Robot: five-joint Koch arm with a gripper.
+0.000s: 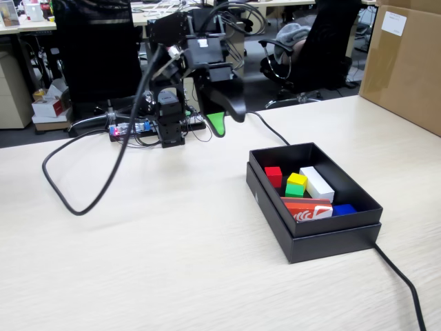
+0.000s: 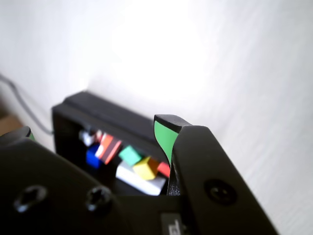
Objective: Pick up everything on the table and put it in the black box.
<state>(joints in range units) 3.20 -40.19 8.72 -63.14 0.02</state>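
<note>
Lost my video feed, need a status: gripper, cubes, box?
Gripper raised over bare table, empty. Red cube, yellow cube beside green cube, all inside black box. Nothing obstructing.

- The fixed view stands off the near side of the table point(image 1: 138, 262), raised, and looks down at a slant across it toward the arm's base and the office chairs behind.
- It takes in the whole arm, the black box point(image 1: 313, 200) at right, and a brown carton point(image 1: 406, 62) at the far right edge.
- The wrist view rides just behind the gripper point(image 2: 98, 132), whose dark body fills the lower part of the picture, close and blurred.
- It faces down and forward over the pale tabletop point(image 2: 254, 73), washed out by glare.
- Both views share the black box point(image 2: 98, 117) and the coloured things lying in it.
</note>
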